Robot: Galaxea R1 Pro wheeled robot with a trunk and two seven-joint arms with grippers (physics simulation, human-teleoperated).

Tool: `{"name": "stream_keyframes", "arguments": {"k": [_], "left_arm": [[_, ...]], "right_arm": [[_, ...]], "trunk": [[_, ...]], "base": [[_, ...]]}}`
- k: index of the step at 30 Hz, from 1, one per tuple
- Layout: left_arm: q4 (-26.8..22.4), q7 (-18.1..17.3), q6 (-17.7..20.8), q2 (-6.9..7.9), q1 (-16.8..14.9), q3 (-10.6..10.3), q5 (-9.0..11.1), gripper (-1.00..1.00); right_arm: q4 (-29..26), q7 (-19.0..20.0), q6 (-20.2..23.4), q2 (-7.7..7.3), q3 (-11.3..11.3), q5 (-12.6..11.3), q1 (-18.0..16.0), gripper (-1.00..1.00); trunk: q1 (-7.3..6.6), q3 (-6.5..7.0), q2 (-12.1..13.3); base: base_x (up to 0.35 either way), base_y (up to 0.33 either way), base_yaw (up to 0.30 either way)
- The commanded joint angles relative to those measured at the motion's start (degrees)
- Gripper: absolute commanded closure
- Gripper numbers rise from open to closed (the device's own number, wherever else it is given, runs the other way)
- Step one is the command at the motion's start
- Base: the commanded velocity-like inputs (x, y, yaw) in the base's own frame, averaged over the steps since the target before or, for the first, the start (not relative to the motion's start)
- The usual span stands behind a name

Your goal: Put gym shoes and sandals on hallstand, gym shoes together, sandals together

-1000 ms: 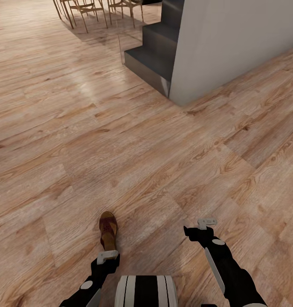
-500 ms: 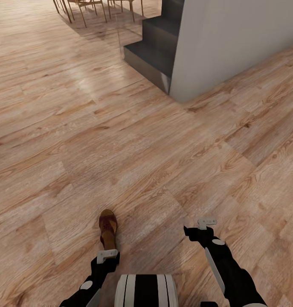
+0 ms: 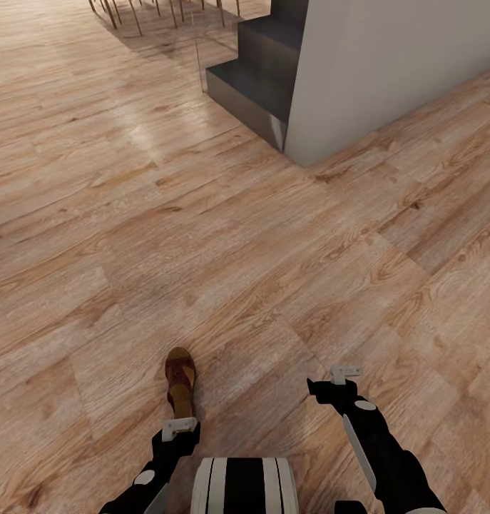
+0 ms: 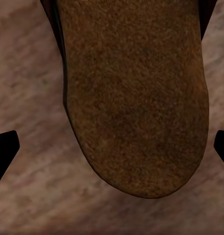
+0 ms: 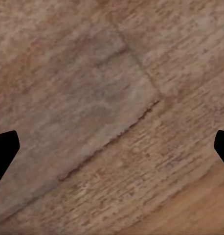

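One dark brown sandal (image 3: 180, 378) with a lighter footbed lies on the wood-plank corridor floor (image 3: 273, 285), close in front of the robot. My left gripper (image 3: 180, 427) hangs just behind the sandal's near end, open. In the left wrist view the sandal's rounded end (image 4: 136, 98) sits between the widely spread dark fingertips (image 4: 4, 152), which do not touch it. My right gripper (image 3: 344, 373) hovers open over bare floor to the right, with only planks (image 5: 112, 107) beneath it. The gym shoes and the hallstand are out of view.
A dark grey staircase (image 3: 255, 78) and a pale wall block (image 3: 387, 64) stand ahead on the right. Thin chair legs (image 3: 130, 11) show at the far upper left. Open wood floor spreads between them and me. My trunk (image 3: 245, 485) is at the bottom edge.
The whole picture has slid slightly upward, stairs, chairs and sandal alike, so the camera has moved. Both arms keep their pose and both grippers stay open.
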Motion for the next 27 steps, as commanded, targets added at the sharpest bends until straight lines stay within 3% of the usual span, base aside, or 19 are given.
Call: {"name": "stream_keyframes", "arguments": {"k": [1, 12, 13, 27], "left_arm": [[0.05, -0.02, -0.19, -0.01, -0.02, -0.05, 0.49, -1.0], [0.05, 0.02, -0.2, -0.01, -0.02, -0.03, 0.49, -1.0], [0.05, 0.02, -0.2, 0.03, -0.02, -0.03, 0.49, 1.0], [0.05, -0.02, -0.2, 0.04, -0.02, -0.02, 0.49, 1.0]], "right_arm": [[-0.08, 0.05, 0.31, -0.01, 0.02, 0.06, -0.01, -1.0], [-0.08, 0.05, 0.31, -0.01, 0.02, 0.09, -0.01, -1.0], [-0.08, 0.05, 0.31, -0.01, 0.02, 0.08, -0.01, -1.0], [-0.08, 0.05, 0.31, -0.01, 0.02, 0.07, -0.01, -1.0]], "trunk": [[-0.01, -0.03, -0.01], [-0.01, -0.03, -0.01], [-0.01, -0.03, -0.01], [-0.01, -0.03, -0.01]], "base": [[0.0, 0.0, 0.0], [0.0, 0.0, 0.0], [0.0, 0.0, 0.0], [0.0, 0.0, 0.0]]}}
